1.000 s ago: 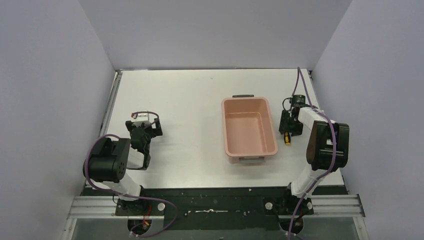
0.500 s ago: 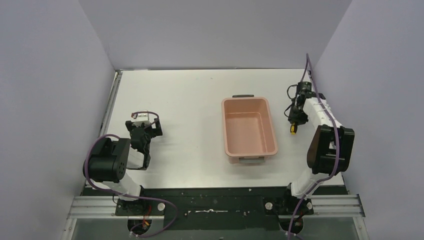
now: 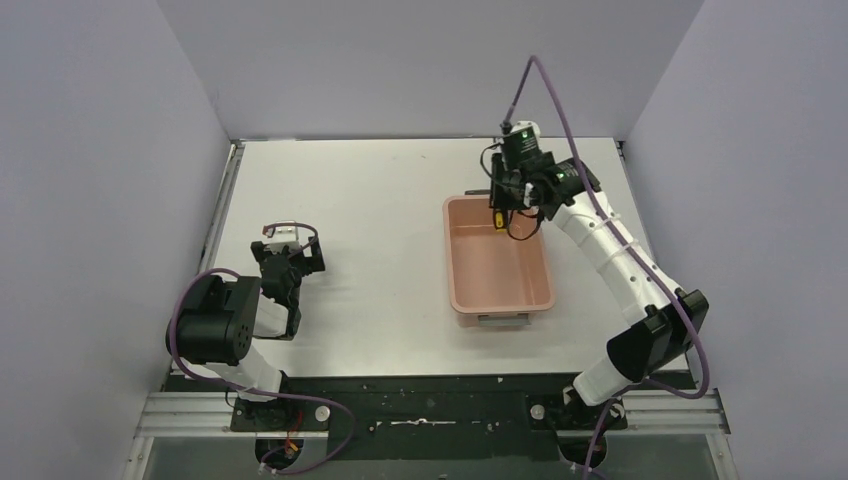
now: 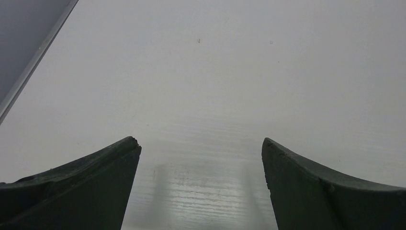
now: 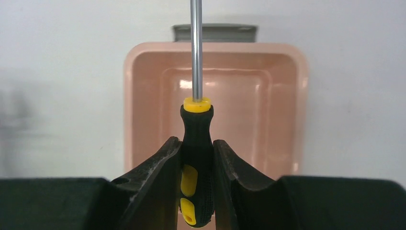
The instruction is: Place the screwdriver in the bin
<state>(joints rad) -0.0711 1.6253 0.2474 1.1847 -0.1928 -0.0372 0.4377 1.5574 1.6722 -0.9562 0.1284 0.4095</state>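
1. Lilac walls (image 3: 100,150) are closing in a white table (image 3: 380,200) on three sides in the top view.
2. Over the far half of that table, the right pincer (image 3: 499,203) is holding the screwdriver (image 3: 496,218) up in the air, clamped by its handle.
3. In the right wrist view, both fingers (image 5: 158,167) of this pincer (image 5: 197,149) are pressing on the black-and-yellow handle of the screwdriver (image 5: 197,125). Its thin metal shaft is running straight ahead from between the fingertips and leaving the picture at the upper edge.
4. The bin (image 3: 450,262) is sitting on the table directly below the right pincer, with its far short end under the fingertips.
5. Seen from the wrist, the bin (image 5: 298,96) is opening right behind the shaft, so the screwdriver is hanging over the bin's hollow. Whether its tip is dipping below the rim cannot be told.
6. A grey handle (image 5: 214,32) on one short end of the bin is showing ahead of the fingertips, just beside the shaft.
7. A purple cable (image 3: 560,100) is arching up behind the right pincer and along its arm.
8. The left pincer (image 3: 287,262) is staying low on a folded arm, well apart from the bin.
9. In its own view the left pincer (image 4: 201,143) is standing wide apart and gripping nothing, with bare table lying between its dark fingers (image 4: 95,182) and stretching out ahead of them.
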